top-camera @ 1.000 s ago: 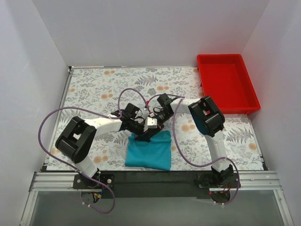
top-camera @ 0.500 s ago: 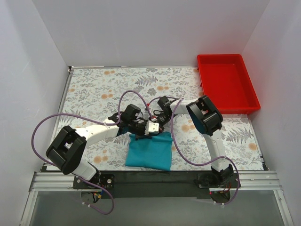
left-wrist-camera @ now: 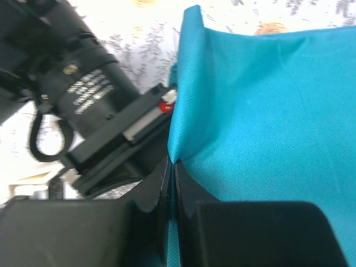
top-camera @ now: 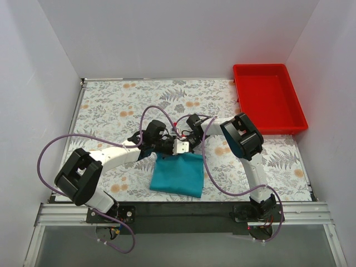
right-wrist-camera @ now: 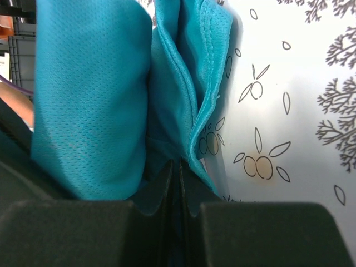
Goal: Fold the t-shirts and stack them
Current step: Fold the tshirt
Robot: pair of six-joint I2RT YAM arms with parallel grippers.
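The left claw [left-wrist-camera: 171, 165] is pinched together on the far edge of the folded teal t-shirt [top-camera: 178, 175], which lies on the bench [top-camera: 111, 105] near the arm bases; the right claw [right-wrist-camera: 179, 165], just beside it, clamps what seems the same edge; a red tray [top-camera: 270, 97] sits far right.

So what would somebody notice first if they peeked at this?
Probably the bright teal t-shirt, folded into a small bundle near the front edge of the flowery table. The left gripper and the right gripper meet at its far edge, side by side, each pinched shut on the cloth. After that, the shiny red tray in the far right corner stands out.
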